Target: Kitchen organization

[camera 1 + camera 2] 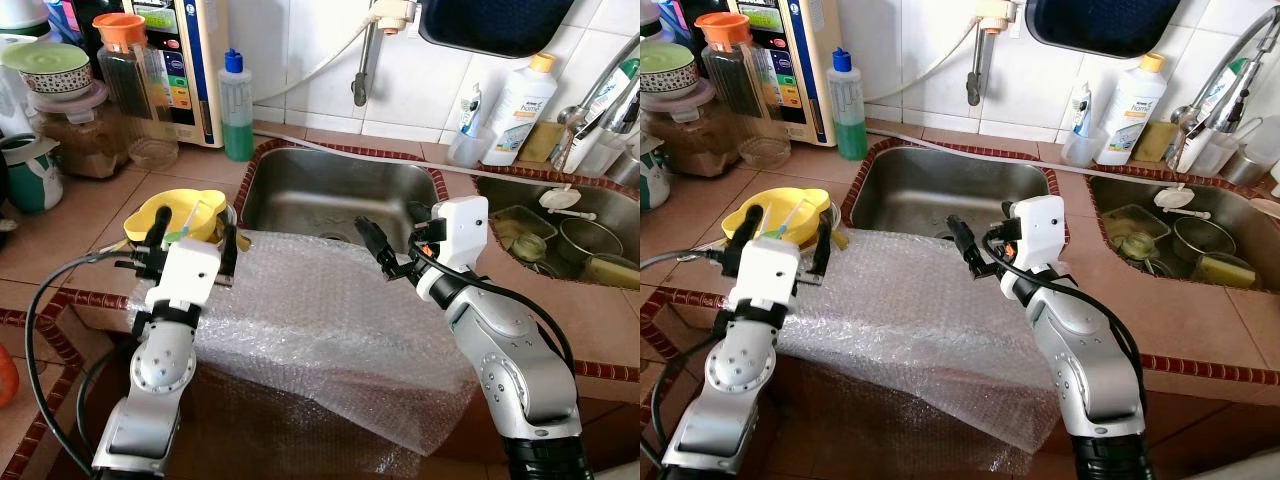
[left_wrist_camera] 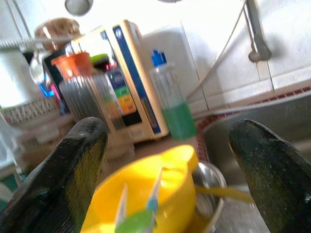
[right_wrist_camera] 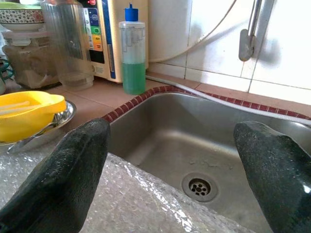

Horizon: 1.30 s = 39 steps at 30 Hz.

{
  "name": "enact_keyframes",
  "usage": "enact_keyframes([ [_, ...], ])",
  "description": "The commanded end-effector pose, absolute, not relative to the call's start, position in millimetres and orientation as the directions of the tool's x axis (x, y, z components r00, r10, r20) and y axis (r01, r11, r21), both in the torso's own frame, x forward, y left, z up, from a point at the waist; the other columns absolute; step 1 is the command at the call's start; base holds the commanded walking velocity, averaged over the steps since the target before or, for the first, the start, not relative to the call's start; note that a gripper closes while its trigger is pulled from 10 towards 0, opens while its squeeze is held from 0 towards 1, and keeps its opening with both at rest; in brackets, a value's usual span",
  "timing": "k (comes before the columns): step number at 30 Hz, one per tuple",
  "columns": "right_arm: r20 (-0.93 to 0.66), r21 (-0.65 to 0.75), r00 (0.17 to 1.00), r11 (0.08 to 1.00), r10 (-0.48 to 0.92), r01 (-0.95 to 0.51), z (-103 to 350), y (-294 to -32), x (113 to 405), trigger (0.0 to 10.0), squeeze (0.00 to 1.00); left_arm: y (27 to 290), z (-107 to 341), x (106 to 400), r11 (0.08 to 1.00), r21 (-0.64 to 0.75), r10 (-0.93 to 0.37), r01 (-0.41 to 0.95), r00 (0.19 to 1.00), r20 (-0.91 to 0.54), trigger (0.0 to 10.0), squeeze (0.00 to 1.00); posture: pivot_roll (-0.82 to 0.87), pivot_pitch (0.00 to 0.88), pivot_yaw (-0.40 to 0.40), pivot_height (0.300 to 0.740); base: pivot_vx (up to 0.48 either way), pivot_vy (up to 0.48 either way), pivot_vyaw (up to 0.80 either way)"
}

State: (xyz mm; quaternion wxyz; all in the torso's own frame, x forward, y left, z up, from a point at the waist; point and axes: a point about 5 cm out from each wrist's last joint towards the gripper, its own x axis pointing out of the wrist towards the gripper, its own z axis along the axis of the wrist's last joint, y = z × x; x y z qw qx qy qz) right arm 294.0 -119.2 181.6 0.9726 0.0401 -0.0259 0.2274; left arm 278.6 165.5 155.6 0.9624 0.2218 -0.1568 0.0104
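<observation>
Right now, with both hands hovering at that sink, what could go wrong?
The bubble wrap hangs over the counter's front edge, so a nudge might slide it off. The left hand, open, is right by the yellow bowl, which sits in a metal dish and could tip. The open right hand might snag the wrap.

— What are the arms made of?
— Silver metal, rounded joint housings with small dark screws, white boxy wrist blocks. The right arm [image 1: 510, 365] ends in a black ribbed sleeve.
— Cables?
— Black ones loop beside the left arm [image 1: 160, 370]; orange connectors show at the right wrist.
— And the fingers [image 3: 68, 179]?
— Long, black, grainy pads.
</observation>
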Motion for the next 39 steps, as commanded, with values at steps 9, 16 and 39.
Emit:
enact_keyframes([
  [9, 0.068, 0.086, 0.878, 0.874, 0.474, -0.478, 184.2, -116.3, 290.7, 10.0, 0.0, 177.4, 148.4, 267.1, 0.855, 0.514, -0.064, -0.071, 0.968, 0.241, 10.0, 0.0, 0.06, 0.0, -0.09, 0.74, 0.0, 0.0, 0.0],
  [16, 0.02, 0.13, 0.757, 0.749, 0.653, -0.65, 178.0, -103.0, 273.3, 10.0, 0.0, 178.8, 144.3, 265.9, 0.841, 0.538, -0.075, -0.055, 0.973, 0.218, 10.0, 0.0, 0.05, 0.0, -0.088, 0.74, 0.0, 0.0, 0.0],
  [39, -0.029, 0.14, 0.66, 0.657, 0.751, -0.741, 173.4, -98.2, 258.4, 10.0, 0.0, 179.7, 133.0, 278.6, 0.803, 0.596, -0.11, -0.003, 0.982, 0.154, 10.0, 0.0, 0.04, 0.0, -0.087, 0.74, 0.0, 0.0, 0.13],
])
